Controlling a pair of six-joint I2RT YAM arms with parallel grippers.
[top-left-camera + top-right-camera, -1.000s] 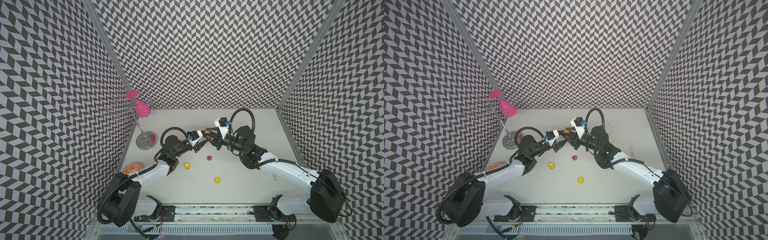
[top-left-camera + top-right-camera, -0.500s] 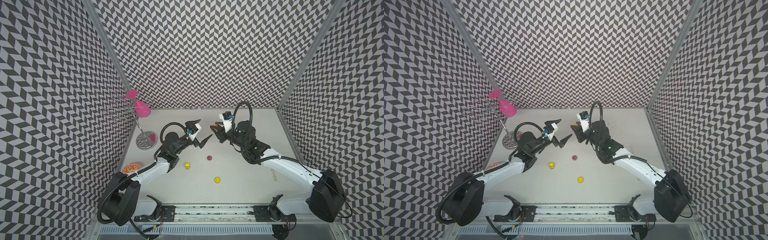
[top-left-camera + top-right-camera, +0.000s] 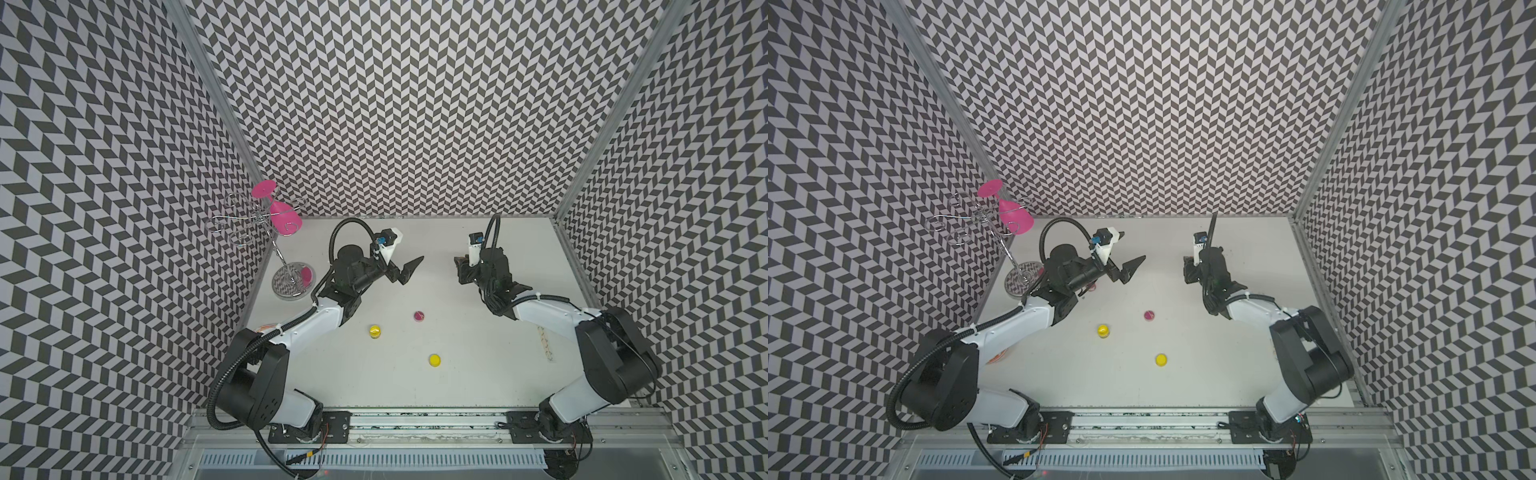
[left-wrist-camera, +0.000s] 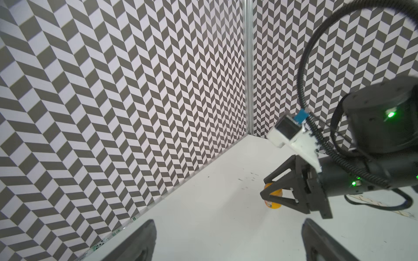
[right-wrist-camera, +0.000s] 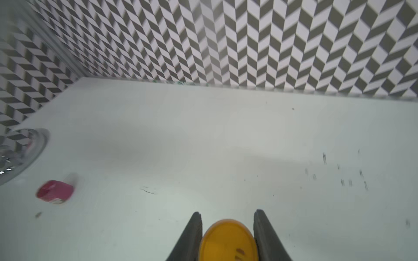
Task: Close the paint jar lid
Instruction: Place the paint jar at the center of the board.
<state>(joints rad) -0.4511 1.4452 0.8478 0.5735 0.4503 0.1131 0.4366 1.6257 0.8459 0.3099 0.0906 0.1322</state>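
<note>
My right gripper is shut on a small orange paint jar, whose orange lid faces the right wrist camera. The left wrist view shows that jar pinched near the tips of the right gripper, held low over the white table. In both top views the jar is almost hidden behind the right gripper. My left gripper hangs open and empty left of it, with a wide gap of bare table between the two. Its two fingers stand far apart in the left wrist view.
On the table stand a yellow jar, a magenta jar and a loose yellow lid. A red jar lies near the wire glass rack's base. A pink glass hangs on the rack. A strip lies at right.
A second ago both grippers met at the orange jar in the middle. The left gripper has opened and moved toward the back wall; the right has carried the jar to the right.
</note>
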